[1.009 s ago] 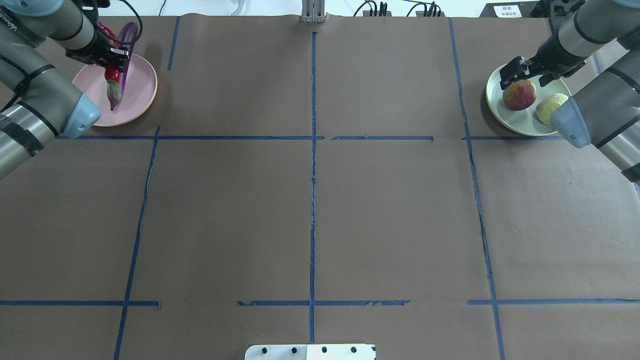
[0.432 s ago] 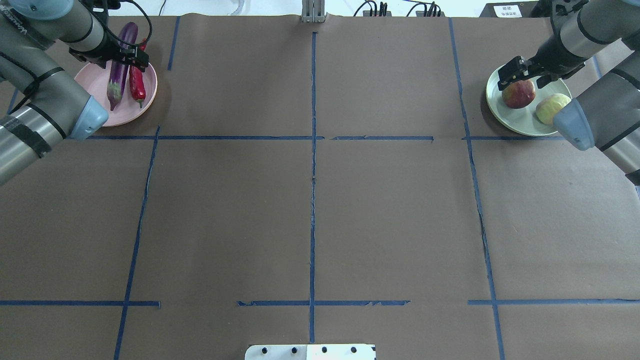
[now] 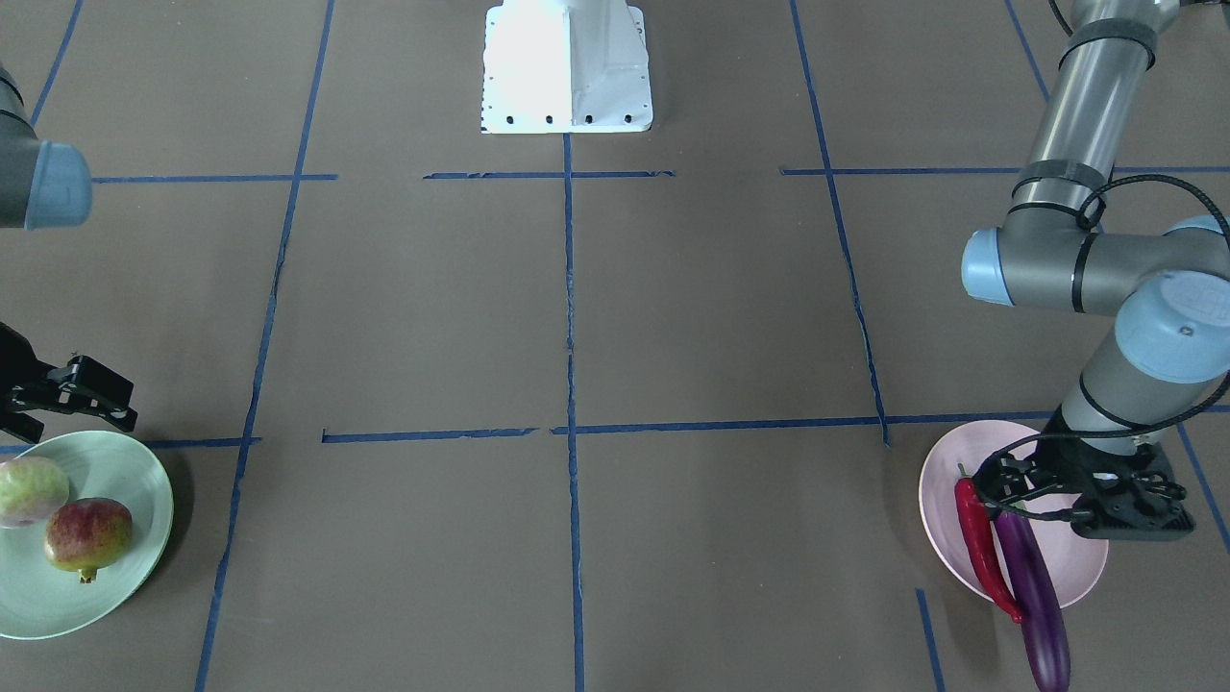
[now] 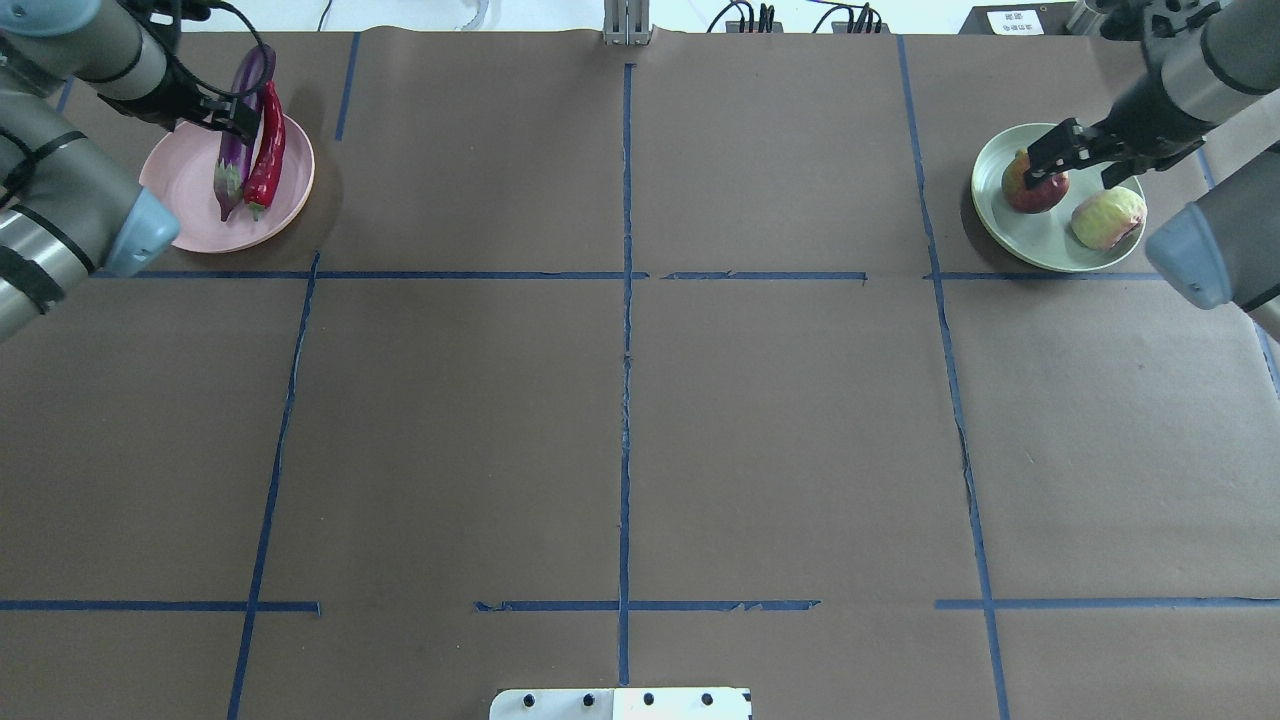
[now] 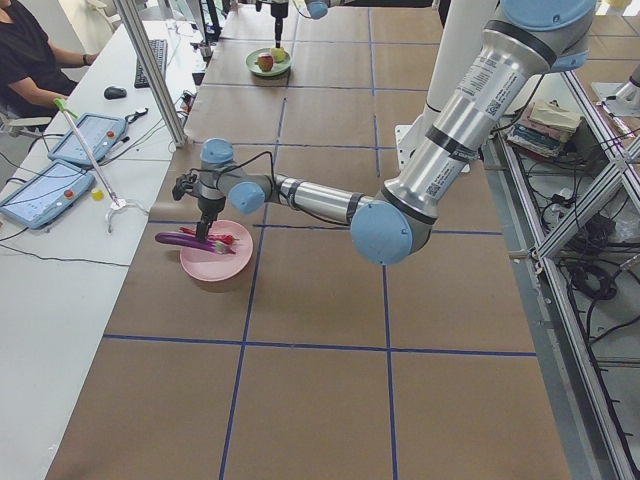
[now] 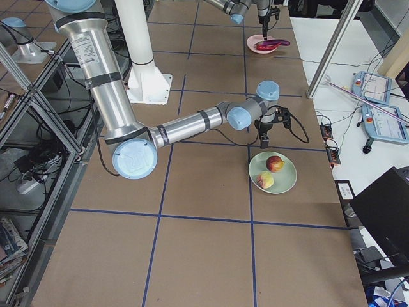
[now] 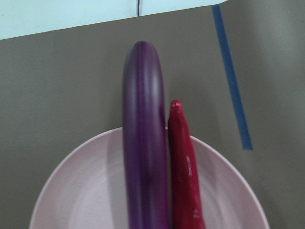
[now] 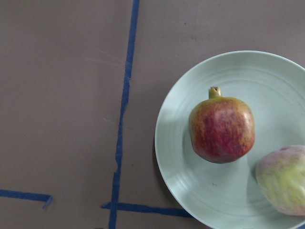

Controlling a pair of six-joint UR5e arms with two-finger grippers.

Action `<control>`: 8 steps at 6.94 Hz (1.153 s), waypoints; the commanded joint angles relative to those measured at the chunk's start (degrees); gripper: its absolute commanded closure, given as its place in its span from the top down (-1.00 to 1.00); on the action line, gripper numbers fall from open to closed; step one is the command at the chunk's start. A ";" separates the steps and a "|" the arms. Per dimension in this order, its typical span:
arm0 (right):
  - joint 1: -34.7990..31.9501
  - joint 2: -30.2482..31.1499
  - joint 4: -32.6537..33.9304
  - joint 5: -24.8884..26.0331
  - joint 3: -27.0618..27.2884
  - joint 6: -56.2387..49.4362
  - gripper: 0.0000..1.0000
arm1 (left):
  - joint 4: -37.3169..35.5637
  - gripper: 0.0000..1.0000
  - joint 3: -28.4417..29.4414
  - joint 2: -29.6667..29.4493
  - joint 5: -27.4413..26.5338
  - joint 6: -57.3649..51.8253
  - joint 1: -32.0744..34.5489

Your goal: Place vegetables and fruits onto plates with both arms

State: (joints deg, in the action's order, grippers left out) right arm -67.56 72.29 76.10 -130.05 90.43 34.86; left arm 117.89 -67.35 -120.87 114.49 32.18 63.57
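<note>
**Produce.** The eggplant (image 4: 232,165) is lying lengthwise across the pink plate (image 4: 190,190). Its greyish cap is sitting inside the rim and its rounded end is overhanging the far rim above the surface (image 4: 620,400). The chili pepper (image 4: 267,150) is lying alongside it, touching along its flank. The pomegranate (image 4: 1035,190) and the pale bumpy fruit (image 4: 1108,218) are sitting on the mint plate (image 4: 1040,245), near one another but apart. The pomegranate's crown is pointing sideways.

**Handling (judgement).** Both vegetables are showing a hard gloss and are probably slippery. The eggplant is long and stiff-looking, so a hold across its middle would keep it from tipping. The chili is slim and curved, and would be best pinched at its thicker part near the stem. The round fruits are likely to roll, so each would be best gripped across its widest girth. Weight is not showing.

**Grippers.** The left gripper (image 4: 238,112) is hanging over the far part of the pink plate, jaws spread and holding nothing. The right gripper (image 4: 1080,165) is hovering above the pomegranate, jaws likewise spread wide and empty.

**Materials.** The plates are matte, with raised rims and faint concentric rings. The surface is brown paper, which blue tape lines (image 4: 625,300) are dividing into a grid.

**Status (judgement).** All four items are resting on plates. The overhanging eggplant is the only placement of concern.
</note>
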 commanded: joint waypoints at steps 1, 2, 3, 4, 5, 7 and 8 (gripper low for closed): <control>-8.87 7.21 0.28 -5.72 0.71 -10.53 1.00 | -0.64 1.00 -0.06 5.18 13.50 -14.37 10.29; -11.52 11.17 0.28 -6.44 0.36 -15.82 1.00 | -2.38 1.00 -0.41 7.47 18.27 -19.38 15.65; -14.76 14.51 2.28 -10.79 0.80 -20.40 1.00 | -8.93 1.00 -3.98 10.36 22.84 -23.87 20.06; -15.75 17.50 5.26 -12.58 2.63 -23.49 1.00 | -16.30 1.00 -11.33 16.57 22.71 -27.57 20.27; -15.07 18.49 5.81 -9.64 2.56 -27.96 1.00 | -23.60 1.00 -14.19 17.85 22.54 -31.52 20.62; -14.10 18.50 10.71 -7.41 5.70 -28.18 1.00 | -31.62 1.00 -20.84 21.43 22.36 -35.17 22.73; -14.01 18.68 14.48 -7.06 9.03 -28.09 1.00 | -34.10 1.00 -25.24 23.64 21.32 -35.25 22.48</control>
State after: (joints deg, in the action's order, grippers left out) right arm -81.86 90.75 86.43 -137.75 96.03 6.93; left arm 87.99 -87.12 -100.15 136.65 -2.39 85.85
